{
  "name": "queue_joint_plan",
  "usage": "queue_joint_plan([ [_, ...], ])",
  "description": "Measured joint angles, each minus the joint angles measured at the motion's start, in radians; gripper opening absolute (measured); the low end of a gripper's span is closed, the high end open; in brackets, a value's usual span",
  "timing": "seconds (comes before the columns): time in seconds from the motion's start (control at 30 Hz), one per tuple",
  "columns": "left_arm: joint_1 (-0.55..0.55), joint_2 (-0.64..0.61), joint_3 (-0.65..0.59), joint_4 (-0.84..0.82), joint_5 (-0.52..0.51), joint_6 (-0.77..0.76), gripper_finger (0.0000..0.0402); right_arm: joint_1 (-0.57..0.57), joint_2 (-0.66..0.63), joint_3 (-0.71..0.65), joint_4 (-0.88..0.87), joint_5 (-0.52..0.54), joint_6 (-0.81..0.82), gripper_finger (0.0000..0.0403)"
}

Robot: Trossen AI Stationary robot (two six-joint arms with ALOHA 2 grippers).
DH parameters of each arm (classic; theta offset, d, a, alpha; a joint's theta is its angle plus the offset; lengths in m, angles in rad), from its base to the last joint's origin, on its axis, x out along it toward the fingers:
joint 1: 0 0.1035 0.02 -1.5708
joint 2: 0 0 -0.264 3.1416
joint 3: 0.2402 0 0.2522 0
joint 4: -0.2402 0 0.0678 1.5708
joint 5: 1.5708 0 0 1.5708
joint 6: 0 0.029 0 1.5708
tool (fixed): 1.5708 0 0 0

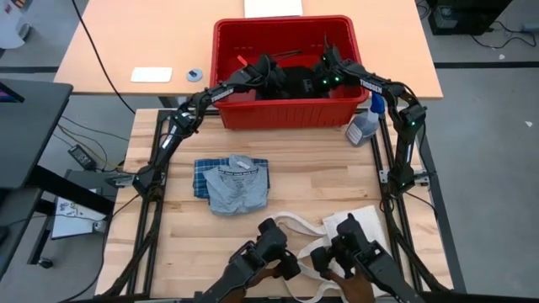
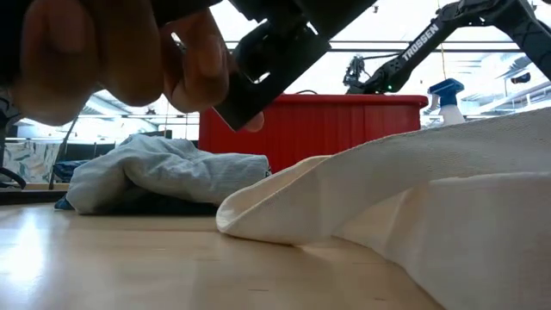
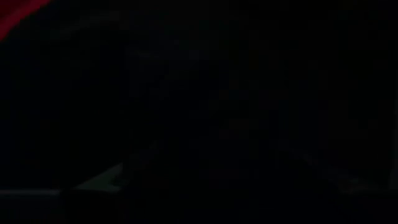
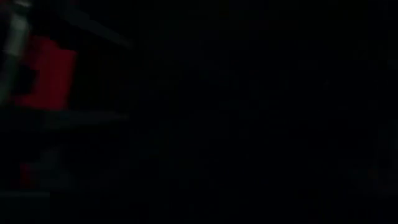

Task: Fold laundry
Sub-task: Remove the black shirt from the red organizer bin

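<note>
I reach both grippers into red bin [image 1: 290, 114]; dark laundry [image 1: 290, 84] soft, limp, light; pinch bunched edge; finger state, left [image 1: 271, 71] and right [image 1: 324, 74]: cannot tell.

- The word "TROSSEN" stands in white letters on the dark robot arm [image 2: 424, 45], on its sloping link above the red bin [image 2: 314, 129].
- No other text can be read.
</note>
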Motion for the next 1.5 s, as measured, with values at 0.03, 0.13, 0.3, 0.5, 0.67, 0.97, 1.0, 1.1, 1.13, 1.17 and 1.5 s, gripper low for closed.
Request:
queue_joint_plan([
  [0.03, 0.0, 0.0, 0.0, 0.0, 0.0, -0.007, 0.0267, -0.001, 0.0, -0.01, 0.001, 0.013, -0.002, 0.025],
  [0.13, 0.0, -0.006, 0.0, -0.011, 0.003, -0.045, 0.0258, 0.0, 0.0, -0.03, -0.006, 0.035, -0.015, 0.0152],
  [0.3, 0.012, -0.068, -0.003, -0.036, 0.01, -0.028, 0.0239, -0.001, 0.0, 0.001, -0.052, -0.035, -0.038, 0.0021],
  [0.5, 0.028, -0.193, -0.001, -0.056, 0.061, 0.086, 0.0216, -0.019, 0.0, 0.182, -0.11, -0.201, 0.101, 0.002],
  [0.67, 0.004, -0.246, 0.0, -0.075, 0.144, 0.13, 0.0205, -0.038, 0.0, 0.274, -0.074, -0.177, 0.331, 0.0021],
  [0.97, -0.079, -0.241, -0.001, -0.128, 0.102, 0.049, 0.0205, -0.052, 0.0, 0.281, -0.036, -0.217, 0.446, 0.002],
  [1.0, -0.088, -0.241, -0.001, -0.13, 0.068, 0.046, 0.0208, -0.052, 0.0, 0.281, -0.035, -0.217, 0.446, 0.002],
  [1.1, -0.106, -0.228, 0.0, -0.122, 0.012, 0.025, 0.0232, -0.051, 0.0, 0.281, -0.033, -0.222, 0.447, 0.0024],
  [1.13, -0.107, -0.22, 0.0, -0.117, 0.009, 0.012, 0.0243, -0.05, 0.0, 0.281, -0.034, -0.222, 0.447, 0.0027],
  [1.17, -0.111, -0.21, 0.0, -0.091, 0.004, 0.003, 0.0255, -0.049, 0.0, 0.281, -0.034, -0.222, 0.447, 0.0029],
  [1.5, -0.113, -0.122, -0.002, 0.037, -0.141, -0.091, 0.0329, -0.046, 0.0, 0.282, -0.033, -0.222, 0.447, 0.0024],
])
